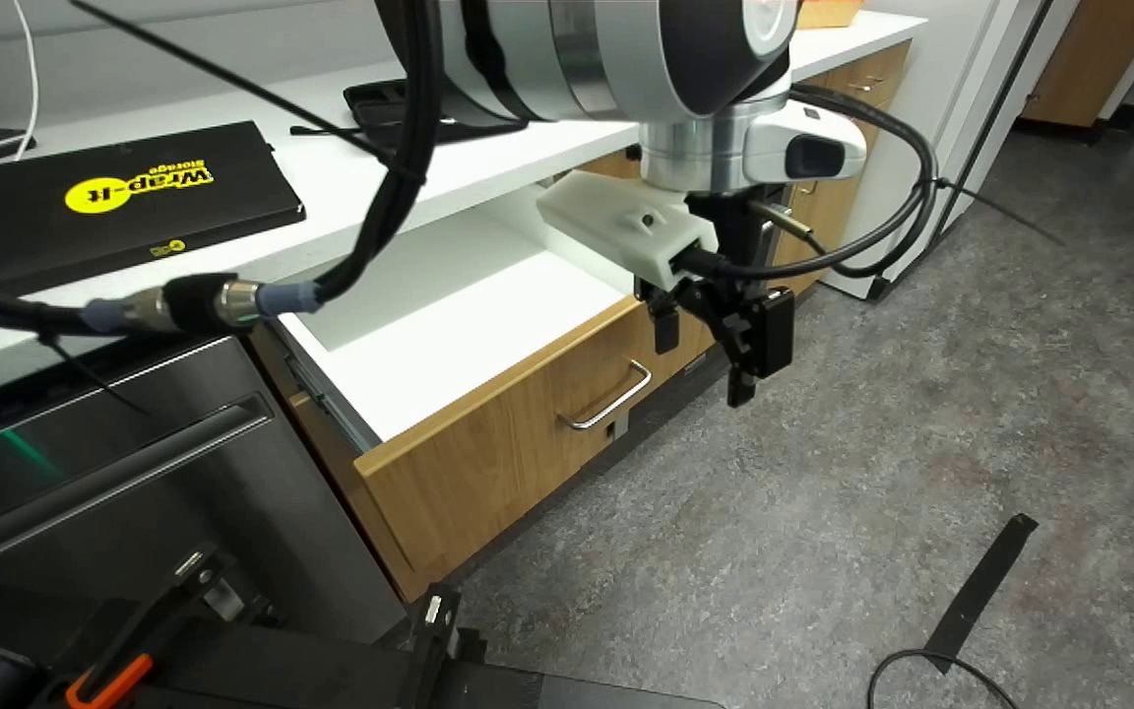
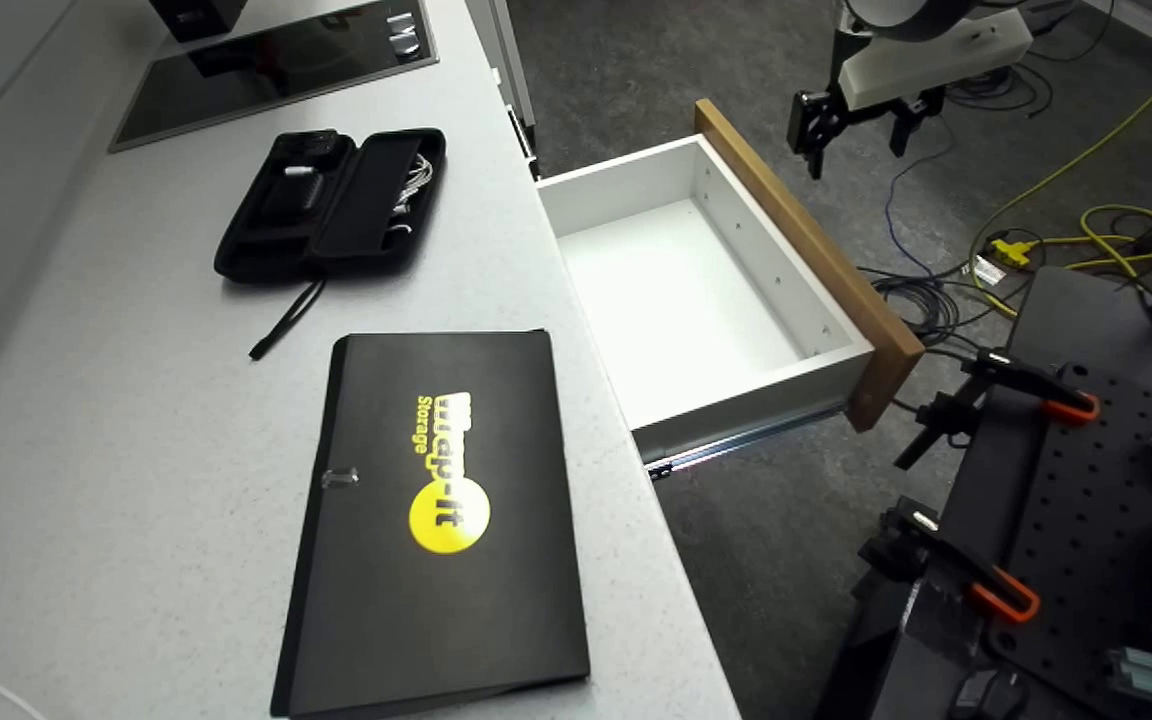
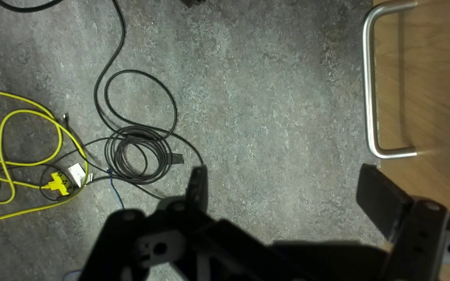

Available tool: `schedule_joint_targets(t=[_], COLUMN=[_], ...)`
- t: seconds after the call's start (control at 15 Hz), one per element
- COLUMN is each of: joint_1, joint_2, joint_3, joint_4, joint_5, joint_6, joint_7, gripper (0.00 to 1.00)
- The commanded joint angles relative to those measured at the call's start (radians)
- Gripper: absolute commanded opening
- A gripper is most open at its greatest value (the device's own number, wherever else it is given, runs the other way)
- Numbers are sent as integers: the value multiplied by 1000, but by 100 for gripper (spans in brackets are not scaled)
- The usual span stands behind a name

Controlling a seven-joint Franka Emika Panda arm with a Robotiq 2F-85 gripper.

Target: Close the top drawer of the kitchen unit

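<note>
The top drawer (image 1: 488,453) of the kitchen unit (image 1: 350,197) stands pulled far out, its white interior empty. It also shows in an exterior view (image 2: 806,240), with its metal slide visible along the side. Its silver bar handle (image 1: 611,402) is on the oak front and also shows in the wrist view (image 3: 369,86) at the upper right. My gripper (image 1: 703,362) is open and empty, in front of the drawer front on the room side, pointing down. It shows in an exterior view (image 2: 856,158) beyond the front and in the wrist view (image 3: 281,181). It appears apart from the handle.
A black storage box (image 2: 436,520) and an open black case (image 2: 331,205) lie on the countertop. A stainless appliance (image 1: 183,473) stands beside the drawer. A black base table (image 2: 1066,480) with clamps stands nearby. Coiled black cables (image 3: 139,156) and a yellow cord (image 3: 18,111) lie on the floor.
</note>
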Motion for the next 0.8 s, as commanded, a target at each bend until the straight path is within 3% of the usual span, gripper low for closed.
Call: schedule_joint_targets(t=[0.0,0.53,0.73], joint_1=[60,126,128], joint_2=[51,214,291], joint_3=[-62,-137,-123], joint_4=[16,111,185], joint_5=[6,43,109], joint_6=[30,127,96], joint_7=[20,106,97], gripper=[100,100,100])
